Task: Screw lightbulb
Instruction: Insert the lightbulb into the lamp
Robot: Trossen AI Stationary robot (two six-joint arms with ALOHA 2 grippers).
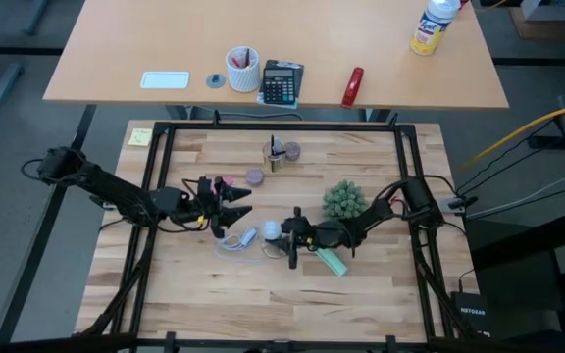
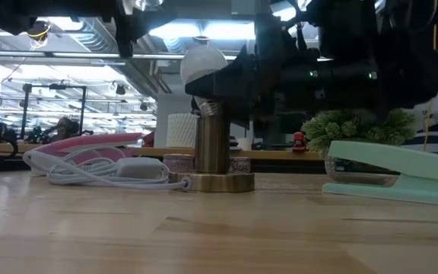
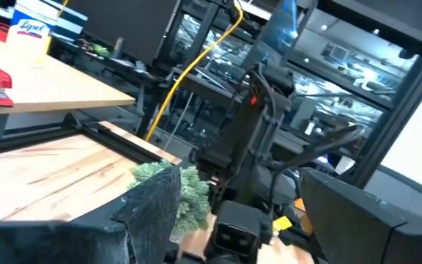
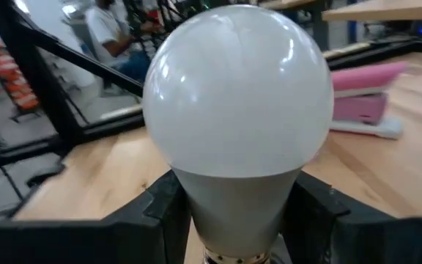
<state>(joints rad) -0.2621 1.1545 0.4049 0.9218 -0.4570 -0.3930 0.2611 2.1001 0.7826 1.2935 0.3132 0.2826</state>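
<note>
Hard to read the right gripper (image 1: 281, 238) from above: it's a dark knot just left of the table's middle, with only a white dot of the lightbulb (image 1: 272, 230) showing at its tip. The right wrist view settles it, though. The lightbulb (image 4: 237, 110) fills the picture, its grey neck pinched between the two dark fingers (image 4: 160, 209), so that pincer is clamped on the bulb. The bulb's screw base is cut off at the picture's edge there.

Down at table height, the lightbulb (image 2: 203, 65) sits tilted atop the brass socket post (image 2: 212, 144), metal thread at the post's mouth. Whether the thread has bitten in, I can't tell; the dark bulk of the arm hides much to the bulb's right.

The left gripper (image 1: 226, 204) hovers left of the bulb with its jaws spread wide and nothing between them. In its own view the fingers (image 3: 156, 205) stand well apart, and between them there's only the right arm and a bit of the green plant (image 3: 185, 191).

Counting now: one lightbulb, one brass socket post on a round base, one white cable (image 2: 97, 169) coiled beside that base, one mint-green stapler (image 2: 394, 171) to the right, one pink stapler (image 2: 90, 143) behind the cable, one green plant (image 1: 344, 200). Two small tape rolls (image 1: 254, 176) lie farther back on the table (image 1: 194, 294), too small to make out further.
</note>
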